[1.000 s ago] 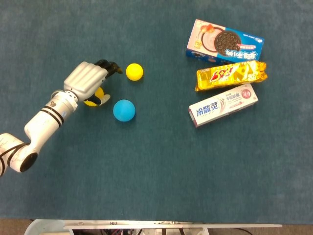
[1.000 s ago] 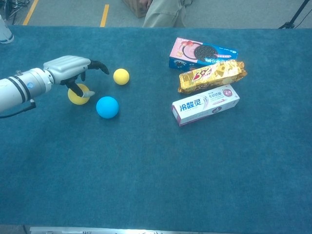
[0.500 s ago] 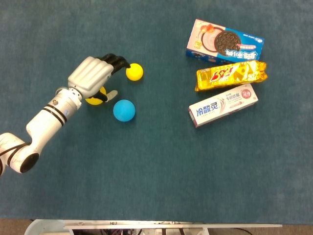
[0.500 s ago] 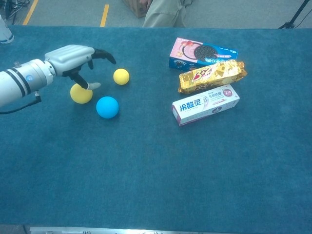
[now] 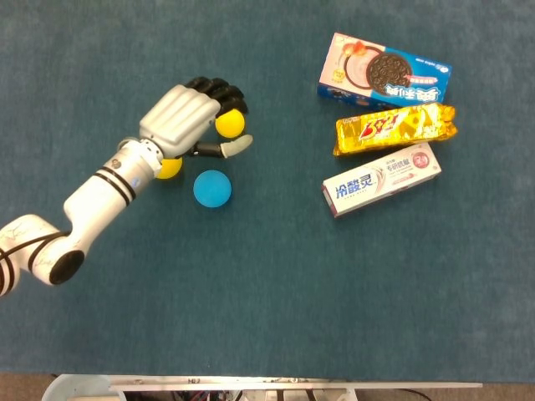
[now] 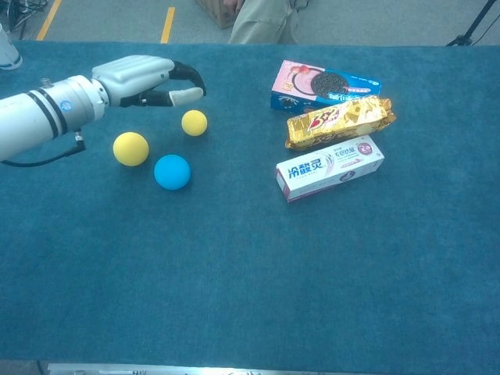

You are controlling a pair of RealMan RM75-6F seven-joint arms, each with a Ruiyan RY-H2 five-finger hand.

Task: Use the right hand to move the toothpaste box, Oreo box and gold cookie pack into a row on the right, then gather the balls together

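- While the left hand point(image 5: 185, 121) hovers above the small yellow ball point(image 5: 230, 123) in the head view, its fingers are spread and curved, holding nothing; the larger yellow ball point(image 5: 170, 168) peeks out beneath the wrist, the blue ball point(image 5: 211, 188) just beside it.
- Over on the right — Oreo box point(image 5: 384, 71), gold cookie pack point(image 5: 395, 129), toothpaste box point(image 5: 382, 179), stacked in a row, nearly touching.
- Chest view: the hand point(image 6: 148, 78) hangs clear above the balls; the right hand is out of sight.
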